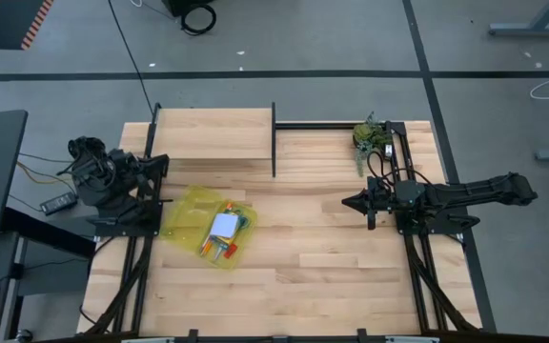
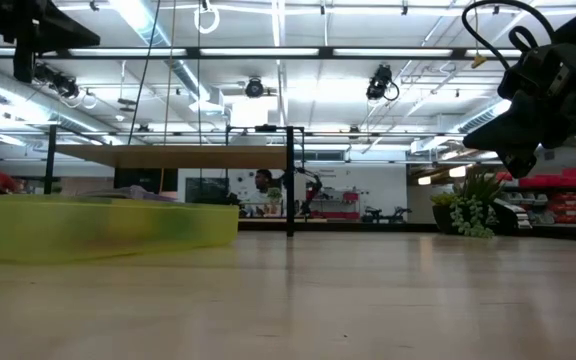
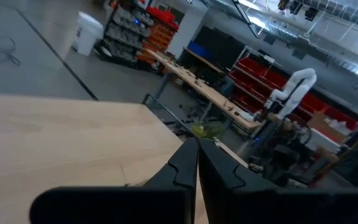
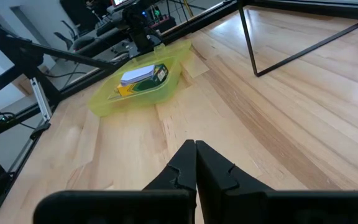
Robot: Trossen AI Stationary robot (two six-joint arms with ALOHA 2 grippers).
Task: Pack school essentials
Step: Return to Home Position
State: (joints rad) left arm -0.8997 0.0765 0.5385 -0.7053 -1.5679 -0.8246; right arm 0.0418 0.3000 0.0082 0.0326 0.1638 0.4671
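A yellow translucent open box sits on the left half of the table, also seen in the right wrist view point(image 4: 143, 85) and the low view point(image 2: 98, 226). Inside it sit a pale blue note pad point(image 1: 224, 225), a yellow-green crayon box point(image 4: 146, 82) and orange pencils point(image 1: 219, 251). The scissors and the eraser I cannot make out. My left gripper point(image 3: 197, 163) is shut, drawn back by the left edge, above the table. My right gripper point(image 4: 196, 157) is shut, raised over the right half, pointing toward the box.
A black metal frame with a wooden shelf point(image 1: 213, 133) stands at the far side, its post point(image 1: 274, 141) near the middle. A dark green leafy clump point(image 1: 371, 136) sits at the far right corner. Bare wood point(image 1: 303, 267) spreads between the box and the right arm.
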